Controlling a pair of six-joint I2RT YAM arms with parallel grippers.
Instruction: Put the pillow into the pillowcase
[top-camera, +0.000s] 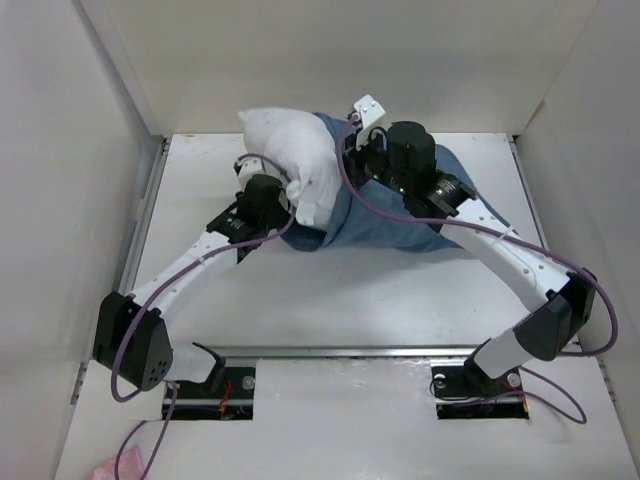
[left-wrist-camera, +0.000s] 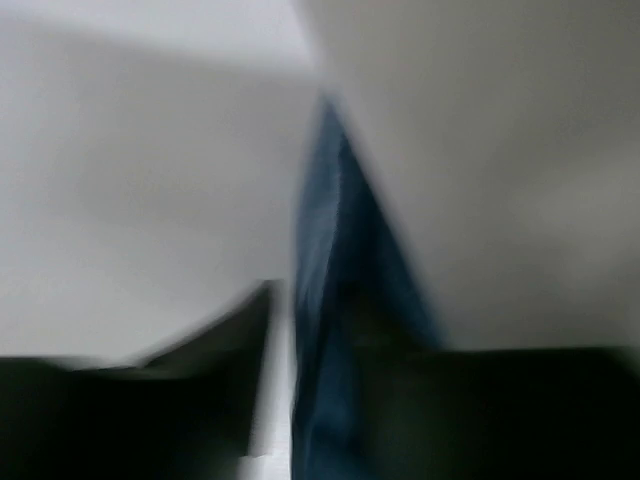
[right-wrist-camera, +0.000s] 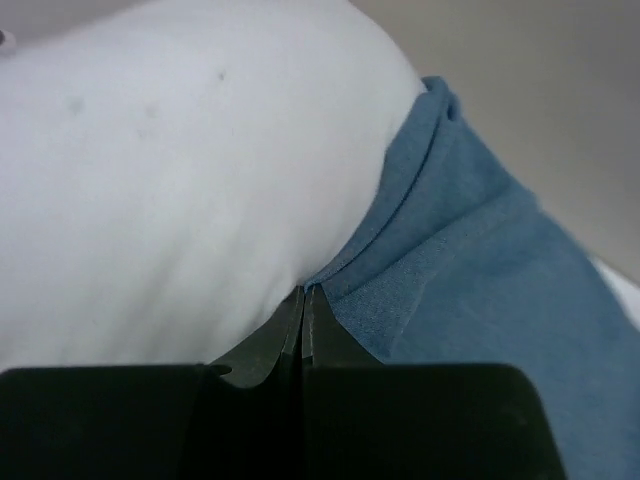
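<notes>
The white pillow (top-camera: 290, 160) lies at the back of the table with its right end inside the blue pillowcase (top-camera: 400, 215). The left part of the pillow sticks out of the case mouth. My left gripper (top-camera: 288, 200) is at the case's near edge under the pillow. In the blurred left wrist view, a fold of pillowcase (left-wrist-camera: 320, 250) runs between the dark fingers (left-wrist-camera: 200, 390) of my left gripper (left-wrist-camera: 310, 330), which is partly open. My right gripper (top-camera: 352, 150) is at the case's far edge. In the right wrist view it (right-wrist-camera: 303, 290) is shut on the pillowcase (right-wrist-camera: 480, 270) hem, against the pillow (right-wrist-camera: 180, 180).
White walls (top-camera: 110, 150) enclose the table on the left, back and right. A metal rail (top-camera: 350, 352) runs along the front edge between the arm bases. Purple cables (top-camera: 420, 225) loop over the right arm and the case. A pink scrap (top-camera: 105, 470) lies at the bottom left.
</notes>
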